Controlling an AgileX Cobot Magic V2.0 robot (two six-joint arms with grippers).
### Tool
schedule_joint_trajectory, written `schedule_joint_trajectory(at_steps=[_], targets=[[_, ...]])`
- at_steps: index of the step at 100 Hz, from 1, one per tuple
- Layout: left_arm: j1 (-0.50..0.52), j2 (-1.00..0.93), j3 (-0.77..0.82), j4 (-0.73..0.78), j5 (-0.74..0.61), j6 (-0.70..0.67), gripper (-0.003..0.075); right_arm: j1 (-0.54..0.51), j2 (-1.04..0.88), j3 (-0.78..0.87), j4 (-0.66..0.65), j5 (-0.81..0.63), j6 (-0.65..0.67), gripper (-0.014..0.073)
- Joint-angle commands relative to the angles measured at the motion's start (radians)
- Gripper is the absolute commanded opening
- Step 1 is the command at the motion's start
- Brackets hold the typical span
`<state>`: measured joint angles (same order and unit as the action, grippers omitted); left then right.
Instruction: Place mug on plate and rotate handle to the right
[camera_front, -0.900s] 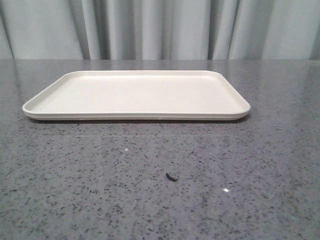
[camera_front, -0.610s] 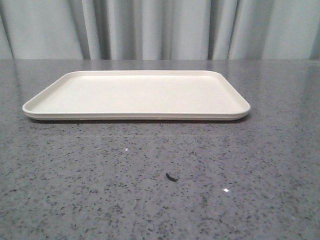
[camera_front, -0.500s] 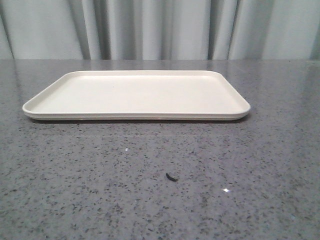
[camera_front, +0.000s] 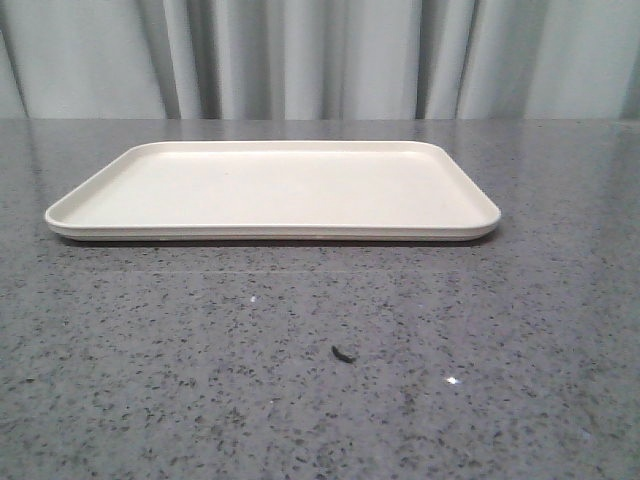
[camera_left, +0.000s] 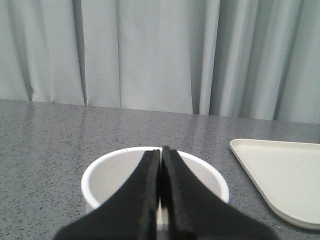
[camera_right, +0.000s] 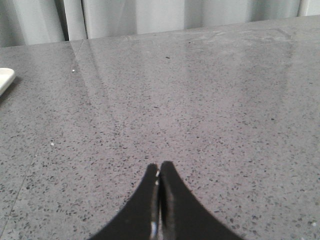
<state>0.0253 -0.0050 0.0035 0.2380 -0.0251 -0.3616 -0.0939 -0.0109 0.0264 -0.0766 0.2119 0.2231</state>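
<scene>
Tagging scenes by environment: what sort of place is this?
Likely a lab or staged test bench, not a real kitchen: a grey speckled stone-look table, plain pale curtains as backdrop, and only a cream plate and white mug laid out.

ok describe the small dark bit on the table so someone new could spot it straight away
Start at the grey speckled table and find the big cream plate lying across the middle. Come toward the camera from the plate's near rim: the small dark bit lies alone on the bare stone. It is a solid black curved fleck, larger than the stone's fine speckles.
</scene>
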Motion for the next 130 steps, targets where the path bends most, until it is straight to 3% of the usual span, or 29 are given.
schedule_joint_trajectory(at_steps=[1, 108, 130], targets=[[0.001, -0.033, 0.005, -0.004, -0.075, -0.002, -0.0019, 0.0, -0.015, -0.001, -0.013, -0.085, -0.004, -0.006], [0.001, -0.033, 0.005, -0.004, -0.085, -0.002, -0.0019, 0.0, -0.015, -0.001, -0.012, -0.122, -0.004, -0.006], [0.001, -0.033, 0.0, -0.006, -0.258, -0.006, -0.0019, 0.0, -0.015, -0.002, 0.005, -0.286, 0.001, -0.006]])
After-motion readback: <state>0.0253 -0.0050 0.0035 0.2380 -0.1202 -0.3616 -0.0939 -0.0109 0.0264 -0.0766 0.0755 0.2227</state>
